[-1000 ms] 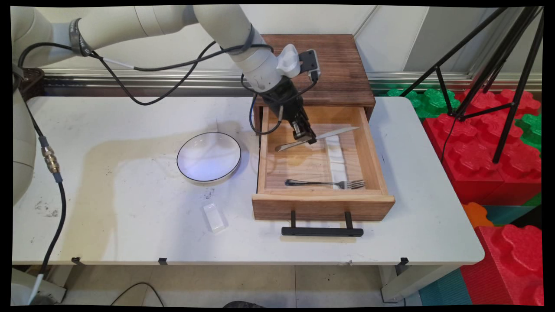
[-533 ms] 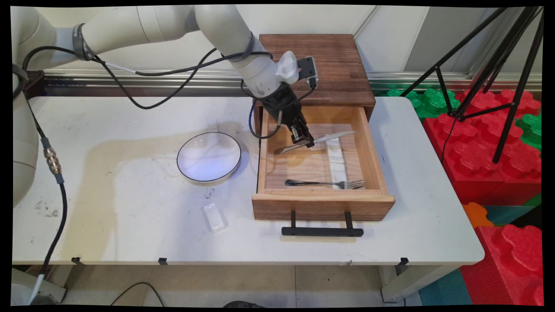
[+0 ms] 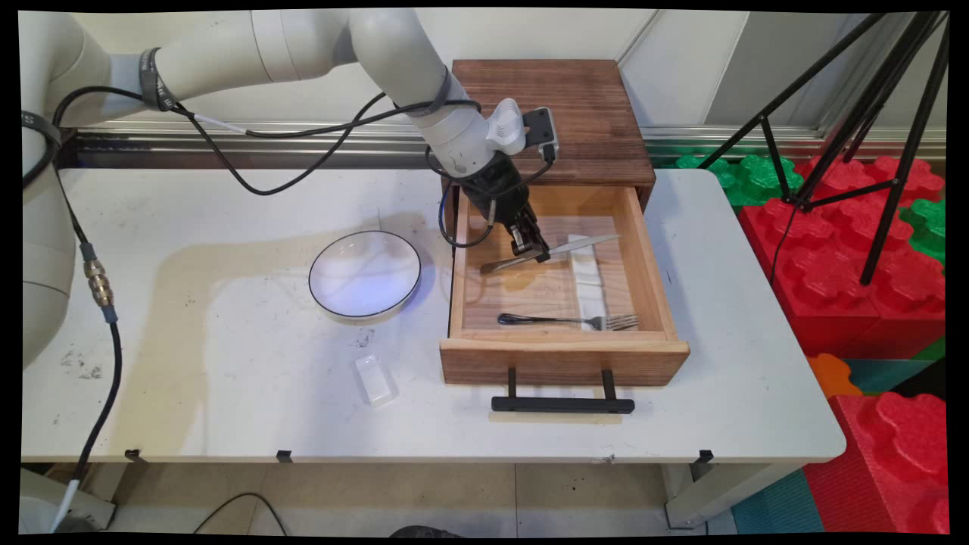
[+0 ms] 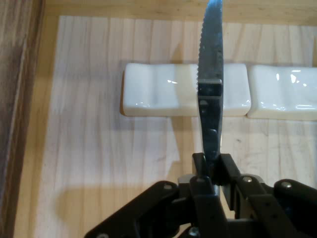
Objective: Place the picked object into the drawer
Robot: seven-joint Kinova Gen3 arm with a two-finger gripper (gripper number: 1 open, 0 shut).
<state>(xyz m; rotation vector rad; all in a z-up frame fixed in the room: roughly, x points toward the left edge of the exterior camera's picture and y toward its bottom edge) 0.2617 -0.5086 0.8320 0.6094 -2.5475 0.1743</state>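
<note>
On the white table (image 3: 227, 393) we see an open wooden drawer (image 3: 562, 359). Above its floor, the black gripper (image 3: 534, 250) has its fingers (image 4: 199, 166) clamped on a serrated knife (image 3: 579, 244), held over white cutlery rests (image 4: 163, 90); a fork (image 3: 568, 321) lies nearer the drawer front.
</note>
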